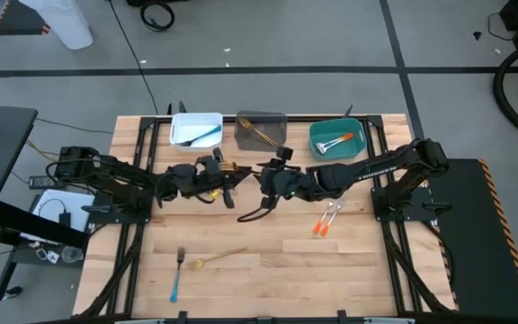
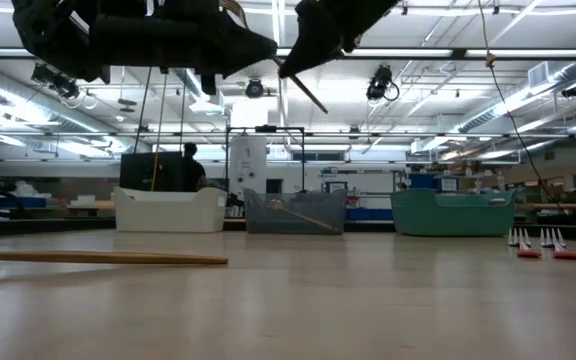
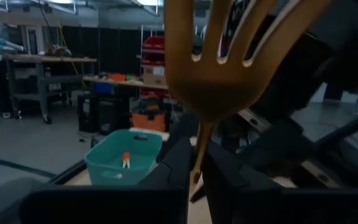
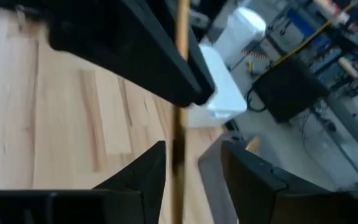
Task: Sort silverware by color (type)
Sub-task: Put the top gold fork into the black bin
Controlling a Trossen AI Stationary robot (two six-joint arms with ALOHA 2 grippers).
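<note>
Grippers meet above the table's middle, just in front of the grey bin (image 1: 261, 131). Left gripper (image 1: 232, 180) pinches a gold fork (image 3: 219, 68) by its handle, tines up behind its fingertips. Right gripper (image 1: 266, 183) stands spread, the fork's thin handle running between its fingers (image 4: 143, 176) with a gap on one side. In front of the right arm, two orange-handled forks (image 1: 325, 219) lie on the wood. Nearer the front edge, in front of the left gripper, lie a blue-handled fork (image 1: 177, 273) and another gold utensil (image 1: 219, 257).
</note>
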